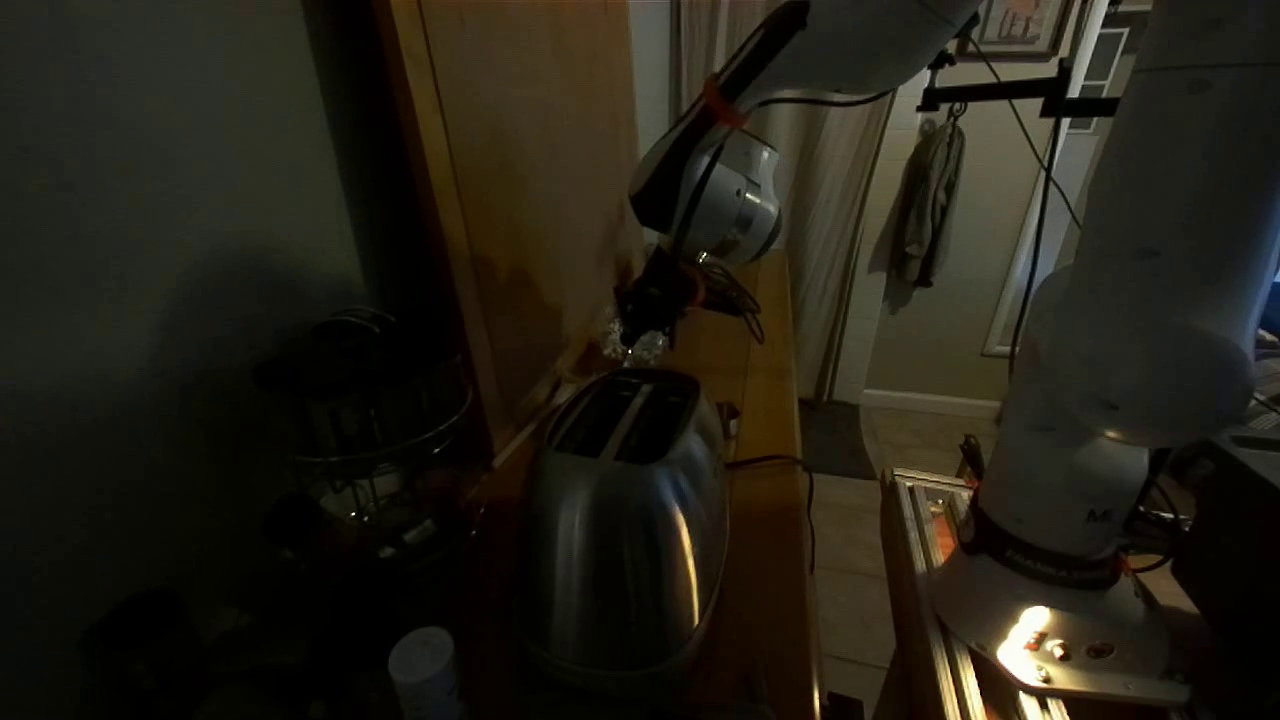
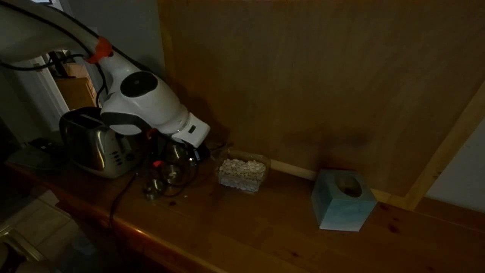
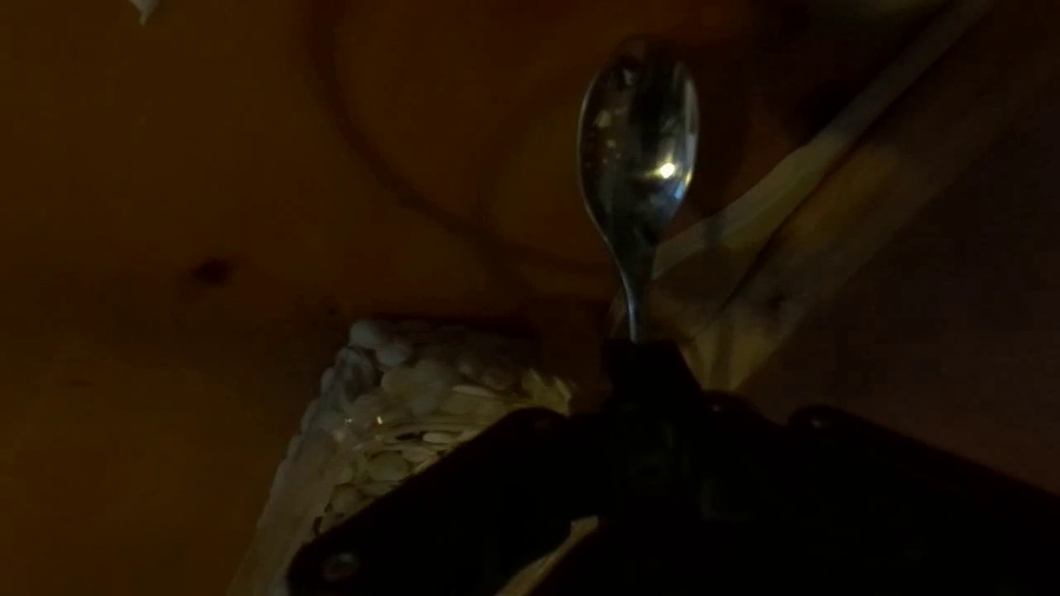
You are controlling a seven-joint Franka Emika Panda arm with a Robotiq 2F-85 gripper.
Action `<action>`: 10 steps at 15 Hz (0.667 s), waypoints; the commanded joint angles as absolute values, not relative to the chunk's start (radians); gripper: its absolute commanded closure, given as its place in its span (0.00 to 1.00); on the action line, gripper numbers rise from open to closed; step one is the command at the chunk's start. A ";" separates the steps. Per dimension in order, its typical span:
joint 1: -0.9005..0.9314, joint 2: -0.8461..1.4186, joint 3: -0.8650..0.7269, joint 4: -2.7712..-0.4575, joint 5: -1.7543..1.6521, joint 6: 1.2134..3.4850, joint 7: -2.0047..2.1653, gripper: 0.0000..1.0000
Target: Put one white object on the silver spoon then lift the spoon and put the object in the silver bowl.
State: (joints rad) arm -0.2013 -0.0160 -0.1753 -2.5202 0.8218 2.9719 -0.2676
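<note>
A black two-fingered gripper point(image 3: 646, 371) pinches the handle of a silver metal spoon point(image 3: 638, 141) — near a clear plastic tub point(image 2: 239, 184) filled with flat white objects point(image 2: 242, 167). Between the tub and a silver two-slot toaster point(image 2: 93, 149) sit round silver metal vessels point(image 2: 153, 187), partly hidden — a pale-blue cube-shaped box point(image 2: 343, 204) stands on the tub's opposite side.

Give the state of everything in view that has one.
Spoon: gripped, no white object visible on it
Tool: shut on the spoon
Transparent container: uncovered, holding many white objects
Metal cup: contents too dim to tell
Toaster: upright, slots uncovered
Tissue box: upright, opening uncovered
</note>
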 commanded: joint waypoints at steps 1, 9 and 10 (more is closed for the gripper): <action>-0.201 -0.018 -0.178 -2.518 0.785 2.966 -0.232 0.93; -0.209 -0.045 -0.183 -2.514 0.736 2.949 -0.170 0.98; -0.209 -0.053 -0.182 -2.514 0.736 2.949 -0.164 0.98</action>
State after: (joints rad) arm -0.2020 -0.0213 -0.1794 -2.5136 0.7657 2.9585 -0.2077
